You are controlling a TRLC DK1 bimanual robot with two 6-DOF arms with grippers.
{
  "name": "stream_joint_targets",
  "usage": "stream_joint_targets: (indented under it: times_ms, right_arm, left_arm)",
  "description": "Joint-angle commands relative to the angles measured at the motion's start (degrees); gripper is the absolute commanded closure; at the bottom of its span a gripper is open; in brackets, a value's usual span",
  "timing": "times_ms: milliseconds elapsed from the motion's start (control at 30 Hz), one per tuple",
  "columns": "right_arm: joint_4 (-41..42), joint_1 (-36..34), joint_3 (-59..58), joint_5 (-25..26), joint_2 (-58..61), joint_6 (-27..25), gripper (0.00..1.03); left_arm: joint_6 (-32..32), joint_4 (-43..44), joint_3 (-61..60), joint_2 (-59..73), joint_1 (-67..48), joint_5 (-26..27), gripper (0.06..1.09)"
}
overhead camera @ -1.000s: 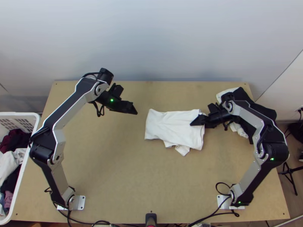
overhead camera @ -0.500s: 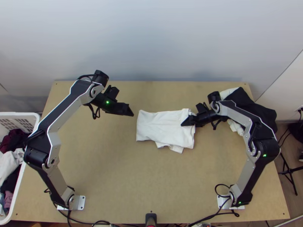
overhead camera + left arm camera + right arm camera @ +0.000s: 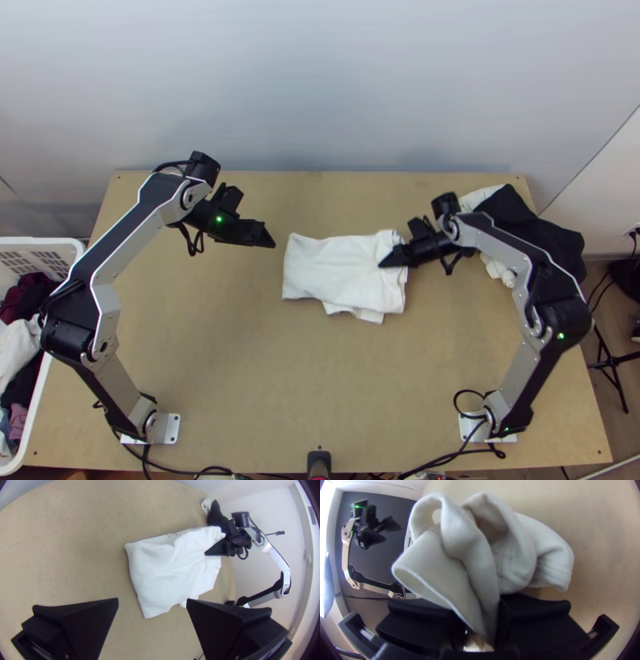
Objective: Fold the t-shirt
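In the top view the white t-shirt (image 3: 340, 270) lies folded into a rough rectangle mid-table, a flap sticking out at its near edge. At its right end is my right gripper (image 3: 386, 262), shut on the cloth; the right wrist view has bunched folds of the t-shirt (image 3: 466, 553) pinched in the right gripper (image 3: 490, 623). To the left of the t-shirt, apart from it, is my left gripper (image 3: 270, 242). In the left wrist view the fingers of the left gripper (image 3: 152, 603) stand wide apart with nothing between them, the t-shirt (image 3: 170, 570) lying beyond.
Black and white cloths (image 3: 532, 232) are heaped at the table's far right corner, behind the right arm. A white basket (image 3: 64, 248) of clothes stands off the table's left edge. Bare wood (image 3: 280, 384) lies on the near side of the t-shirt.
The t-shirt has slid left across the table together with my right gripper, its near flap now tucked closer in. My left gripper has moved a little to the left.
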Motion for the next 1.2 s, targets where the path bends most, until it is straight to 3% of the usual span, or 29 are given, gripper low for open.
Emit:
stream_joint_targets:
  times_ms: [0, 367, 1167]
  right_arm:
    - [-1.6, -0.3, 6.3, -1.9, -6.3, 2.8, 1.0]
    - [-5.7, -9.8, 21.1, -3.1, -7.2, 5.7, 1.0]
    - [-8.2, -36.8, 28.4, -5.2, -7.2, 8.5, 1.0]
  left_arm:
    - [0.0, 0.2, -0.9, -0.3, 0.9, 0.0, 0.1]
    - [0.0, 0.8, -3.0, -0.5, 1.6, 0.0, 0.1]
    - [2.5, 3.3, -8.4, -0.3, 3.6, 0.1, 0.1]
